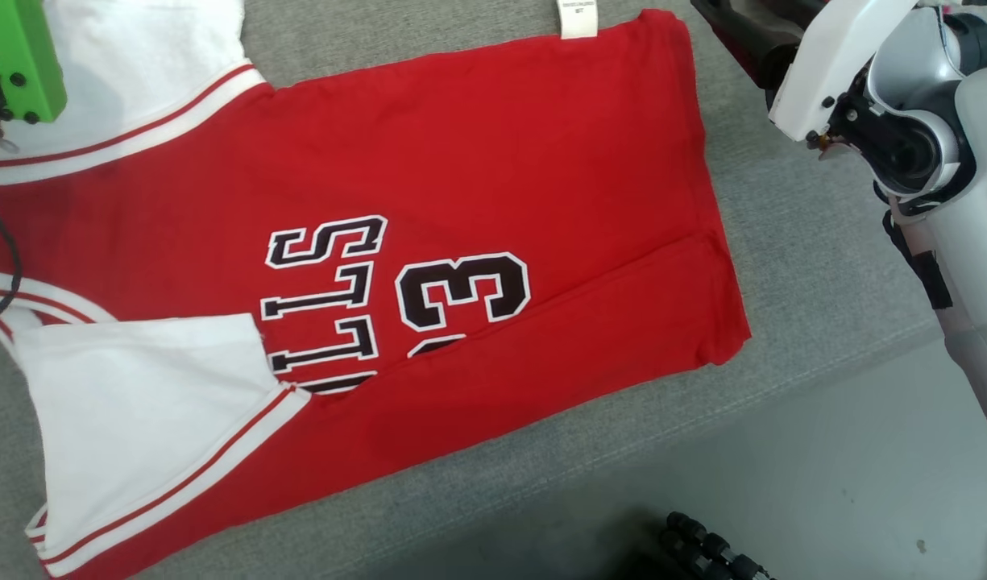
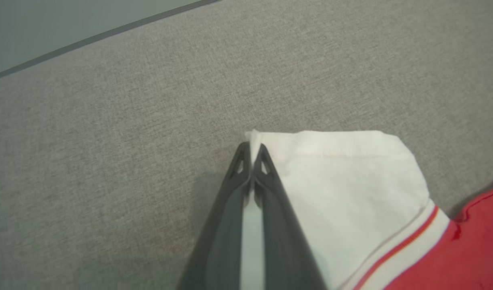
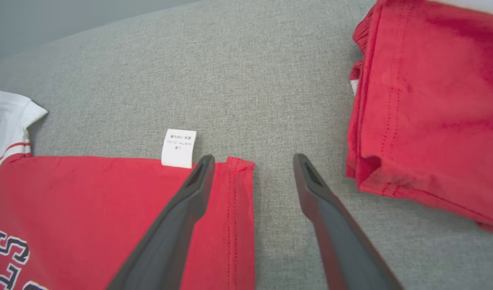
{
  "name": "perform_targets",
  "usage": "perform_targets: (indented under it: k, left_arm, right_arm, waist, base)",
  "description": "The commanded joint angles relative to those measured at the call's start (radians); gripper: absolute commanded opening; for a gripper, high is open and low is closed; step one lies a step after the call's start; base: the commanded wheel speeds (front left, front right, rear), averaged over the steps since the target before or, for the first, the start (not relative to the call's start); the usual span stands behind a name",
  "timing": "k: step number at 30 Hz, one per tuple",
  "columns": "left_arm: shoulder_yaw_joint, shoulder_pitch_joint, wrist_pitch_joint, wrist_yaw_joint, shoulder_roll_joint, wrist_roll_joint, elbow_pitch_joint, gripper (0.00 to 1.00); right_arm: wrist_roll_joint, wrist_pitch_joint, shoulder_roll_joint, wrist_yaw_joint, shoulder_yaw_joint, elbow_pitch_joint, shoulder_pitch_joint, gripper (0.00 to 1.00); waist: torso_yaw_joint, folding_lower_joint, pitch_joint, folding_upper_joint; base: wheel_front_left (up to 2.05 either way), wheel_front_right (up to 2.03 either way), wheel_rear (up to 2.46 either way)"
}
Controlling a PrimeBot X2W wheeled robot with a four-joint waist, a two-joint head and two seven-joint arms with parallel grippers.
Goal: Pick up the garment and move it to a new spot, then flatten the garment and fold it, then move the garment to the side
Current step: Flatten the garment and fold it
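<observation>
Head view looks down on the garment (image 1: 477, 161), a red jersey with white sleeves and black lettering. It lies spread across the grey fabric surface (image 1: 799, 242). Its near long edge is folded over onto the front and covers part of the lettering. A white care label (image 1: 578, 18) sticks out from the far edge, close to the hem.

From the left wrist view, the left gripper (image 2: 252, 151) is clenched tight on the hem corner of a white sleeve (image 2: 351, 181), with a sliver of white cloth pinched between the fingertips just above the grey surface.

From the right wrist view, the right gripper (image 3: 254, 159) stands wide apart and grips nothing. One finger is over the red hem corner beside the label, the other over bare grey fabric. I cannot tell whether either tip touches down. A second red cloth (image 3: 427, 100) lies folded nearby, apart from the jersey.
</observation>
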Motion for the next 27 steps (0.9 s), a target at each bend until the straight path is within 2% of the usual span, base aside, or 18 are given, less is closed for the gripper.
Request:
perform_targets:
  k: [1,12,19,20,21,22,27]
  left_arm:
    - [-0.001,-0.013,-0.004,-0.004,-0.006,-0.008,-0.008,0.00]
    - [-0.007,-0.025,-0.016,-0.006,-0.032,-0.017,-0.033,0.00]
    - [-0.006,-0.032,-0.019,-0.009,-0.041,-0.026,-0.029,0.00]
    - [-0.005,-0.033,-0.019,-0.009,-0.041,-0.028,-0.030,0.00]
    - [-0.005,-0.034,-0.018,-0.009,-0.042,-0.028,-0.031,0.00]
    - [-0.004,-0.035,-0.018,-0.009,-0.041,-0.030,-0.031,0.00]
    - [0.001,-0.031,-0.029,-0.008,-0.046,-0.041,-0.036,0.00]
  right_arm:
    - [-0.006,0.012,-0.003,0.000,0.006,0.011,-0.013,1.00]
    - [-0.057,0.076,0.002,0.000,0.067,0.152,-0.085,1.00]
    - [-0.055,0.068,-0.007,0.000,0.125,0.173,-0.105,1.00]
    - [-0.056,0.066,-0.009,0.000,0.133,0.178,-0.110,0.96]
    - [-0.056,0.065,-0.011,0.000,0.142,0.184,-0.113,0.83]
    - [-0.055,0.062,-0.011,0.000,0.152,0.188,-0.116,0.48]
    - [-0.066,0.028,-0.027,0.000,0.199,0.206,-0.135,0.22]
  waist:
    - [0.042,0.0000,-0.003,0.0000]
    - [0.083,0.0000,0.024,0.0000]
    - [0.085,0.0000,0.023,0.0000]
    - [0.087,0.0000,0.024,0.0000]
    - [0.088,0.0000,0.024,0.0000]
    - [0.090,0.0000,0.024,0.0000]
    - [0.104,0.0000,0.020,0.0000]
  base:
    - [0.00,0.00,0.00]
    - [0.00,0.00,0.00]
    - [0.00,0.00,0.00]
    - [0.00,0.00,0.00]
    - [0.00,0.00,0.00]
    - [0.00,0.00,0.00]
    - [0.00,0.00,0.00]
